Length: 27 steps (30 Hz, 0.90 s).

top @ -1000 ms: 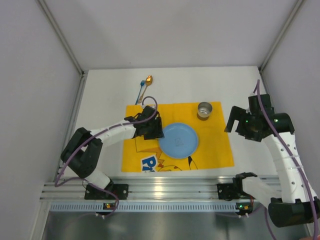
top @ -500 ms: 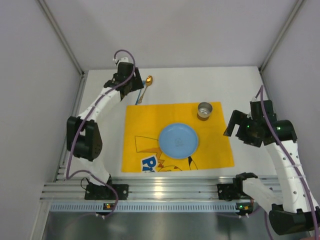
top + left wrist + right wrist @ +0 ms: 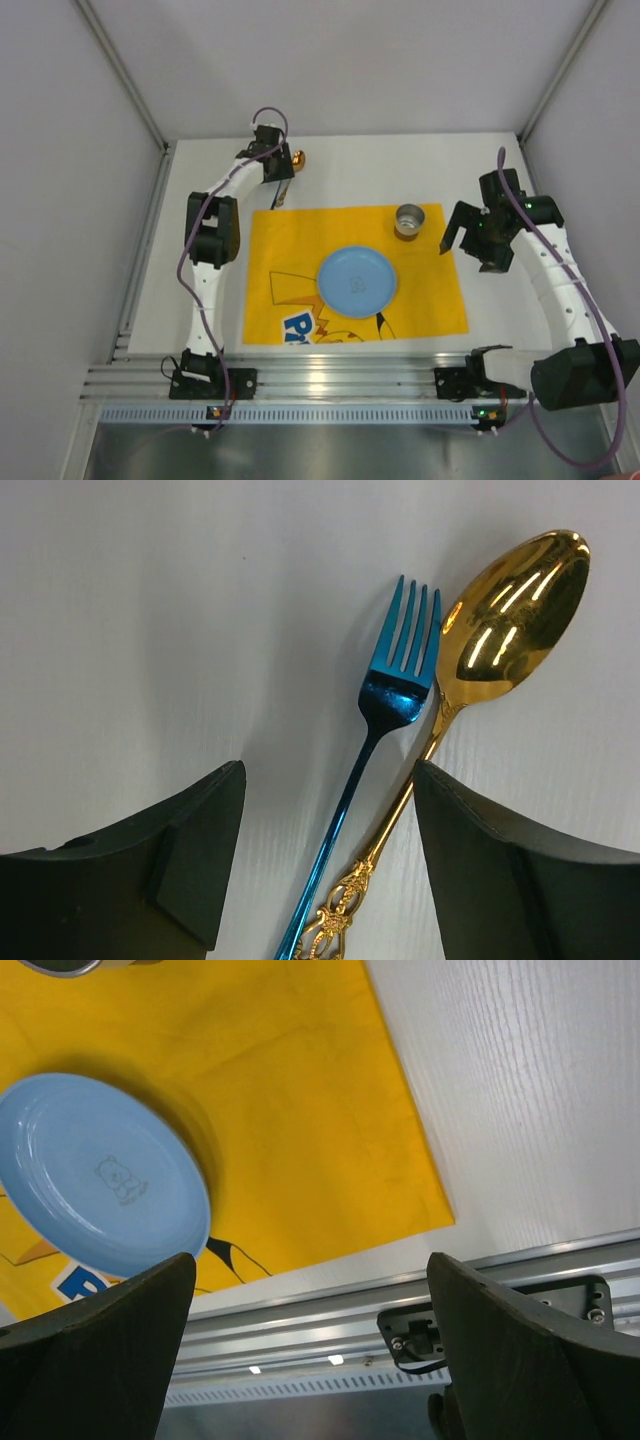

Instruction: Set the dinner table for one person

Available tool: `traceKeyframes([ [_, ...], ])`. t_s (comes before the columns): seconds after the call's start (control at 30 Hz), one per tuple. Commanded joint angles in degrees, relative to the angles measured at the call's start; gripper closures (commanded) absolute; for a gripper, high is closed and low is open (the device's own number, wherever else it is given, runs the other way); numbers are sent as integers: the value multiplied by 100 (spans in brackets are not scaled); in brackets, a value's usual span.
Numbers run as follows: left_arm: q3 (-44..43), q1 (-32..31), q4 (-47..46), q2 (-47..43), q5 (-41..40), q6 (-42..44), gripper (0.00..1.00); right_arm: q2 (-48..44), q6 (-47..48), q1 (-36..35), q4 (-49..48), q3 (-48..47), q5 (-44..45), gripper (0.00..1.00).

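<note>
Since the white tabletop [image 3: 480, 165] carries everything in the work area, what matters is where the cutlery lies on it. The blue fork [image 3: 390, 695] and the golden spoon [image 3: 515, 615] rest side by side on its far left part, just beyond the far edge of the yellow placemat [image 3: 300, 240], which holds the blue plate [image 3: 357, 278] and the metal cup [image 3: 409, 220].

In the left wrist view both handles run from the bottom centre up and to the right, the fork tines and the spoon bowl pointing away from the camera. The left claw [image 3: 328, 780] hangs right above them, spread wide and holding nothing, with both handles passing between its fingers [image 3: 200, 850]. I judge that a straight descent would catch one or both handles.

The right claw [image 3: 310, 1260], also spread and holding nothing, is well apart, over the placemat's right side.
</note>
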<state>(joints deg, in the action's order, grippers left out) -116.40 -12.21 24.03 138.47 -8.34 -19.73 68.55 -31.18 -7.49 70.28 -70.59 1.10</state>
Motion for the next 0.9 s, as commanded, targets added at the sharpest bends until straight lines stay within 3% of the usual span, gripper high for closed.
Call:
traceKeyframes([
  [0.0, -401, 122, -74, 74, 8, 4, 27, 228, -108, -42, -208, -359, 109, 0],
  [0.13, -392, 157, 5, 232, -27, 39, 32, 474, -73, -42, -278, -456, 101, 0],
  [0.2, -305, 157, 23, 259, -19, 74, 40, 606, -55, -42, -348, -465, 74, 0],
  [0.27, -269, 157, 31, 303, -45, 126, 54, 711, -29, -42, -418, -482, 13, 0],
  [0.37, -269, 157, 110, 356, -10, 223, 65, 808, -11, -42, -471, -500, -31, 0],
  [0.4, -278, 157, 137, 364, -27, 241, 80, 817, 6, -34, -480, -500, -40, 0],
  [0.5, -260, 157, 242, 277, -185, 224, 100, 844, 50, -43, -498, -500, -66, 0],
  [0.63, -304, 157, 242, -83, -361, 259, 100, 756, 121, -42, -568, -360, -75, 0],
  [0.87, -437, 394, 365, -1531, -222, 57, 100, 422, 261, -60, -735, 9, -418, 0],
])
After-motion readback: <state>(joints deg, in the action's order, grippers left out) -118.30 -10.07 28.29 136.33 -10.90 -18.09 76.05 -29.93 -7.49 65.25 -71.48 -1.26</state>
